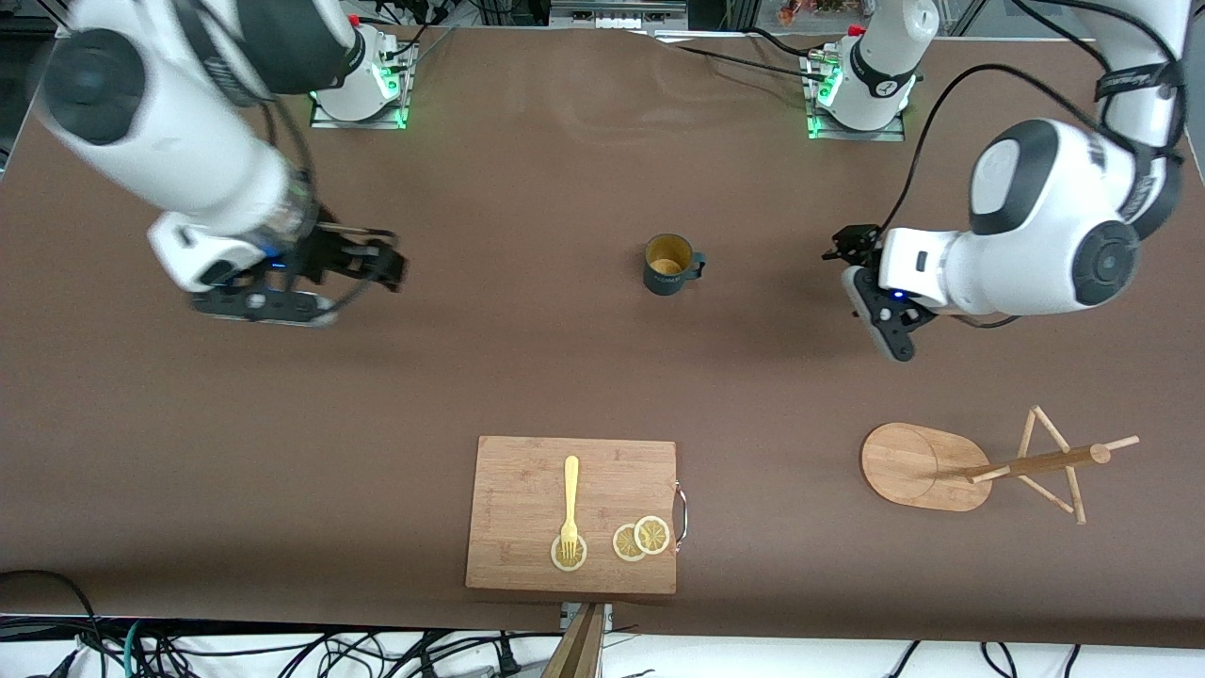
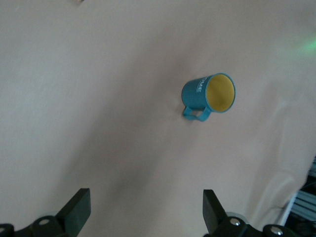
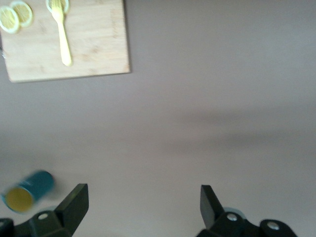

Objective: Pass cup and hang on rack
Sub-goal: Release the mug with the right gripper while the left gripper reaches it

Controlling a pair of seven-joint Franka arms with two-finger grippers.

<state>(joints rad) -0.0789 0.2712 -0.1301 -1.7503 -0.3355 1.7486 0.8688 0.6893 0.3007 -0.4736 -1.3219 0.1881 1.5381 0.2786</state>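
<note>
The cup (image 1: 670,266), a dark teal mug with a yellow-tan inside, stands upright mid-table with its handle toward the left arm's end. It also shows in the left wrist view (image 2: 207,96) and in the right wrist view (image 3: 27,192). The rack (image 1: 918,466), a light wooden mug tree with an oval base and thin pegs, is nearer the front camera, toward the left arm's end. My left gripper (image 1: 841,248) is open and empty above the table beside the cup, its fingers (image 2: 79,210) wide apart. My right gripper (image 1: 391,264) is open and empty over the table toward the right arm's end, well apart from the cup.
A bamboo cutting board (image 1: 527,471) lies near the front edge and carries a yellow fork (image 1: 570,504) and lemon slices (image 1: 640,539). The board also shows in the right wrist view (image 3: 94,49). Cables hang along the front edge.
</note>
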